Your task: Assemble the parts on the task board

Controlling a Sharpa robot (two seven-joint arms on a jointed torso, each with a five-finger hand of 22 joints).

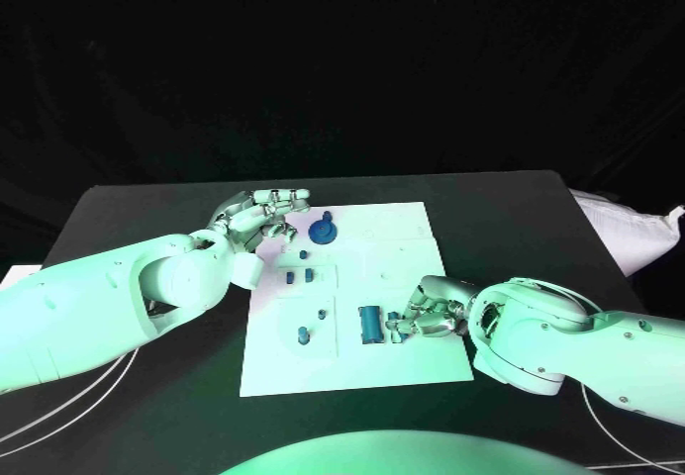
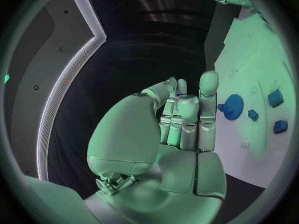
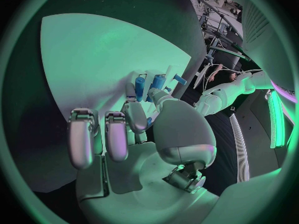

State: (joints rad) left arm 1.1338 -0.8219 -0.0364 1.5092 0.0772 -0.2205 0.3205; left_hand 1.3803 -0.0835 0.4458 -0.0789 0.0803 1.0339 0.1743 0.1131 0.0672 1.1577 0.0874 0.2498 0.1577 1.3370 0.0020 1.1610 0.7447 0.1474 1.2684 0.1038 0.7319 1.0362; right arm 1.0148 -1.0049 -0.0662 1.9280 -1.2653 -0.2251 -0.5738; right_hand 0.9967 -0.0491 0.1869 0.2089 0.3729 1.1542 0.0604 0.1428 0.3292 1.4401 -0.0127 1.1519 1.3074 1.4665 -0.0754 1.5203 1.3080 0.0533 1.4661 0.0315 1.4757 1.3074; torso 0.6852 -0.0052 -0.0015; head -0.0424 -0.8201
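The task board (image 1: 407, 237) lies in the middle of the table (image 1: 129, 213), reaching from mid-frame down toward the lower centre of the head view. On its upper left part sits a gear (image 1: 324, 232), with the left hand (image 1: 264, 215) just left of it at the board's upper left corner. Below the gear, 2 small parts (image 1: 297, 277) lie side by side on the board's left half; lower still lie 2 more (image 1: 304, 334). Right of those, at the board's lower middle, a cylinder (image 1: 370, 323) lies in a recess, with the right hand (image 1: 426, 315) just beside it on its right, over the board's right edge.
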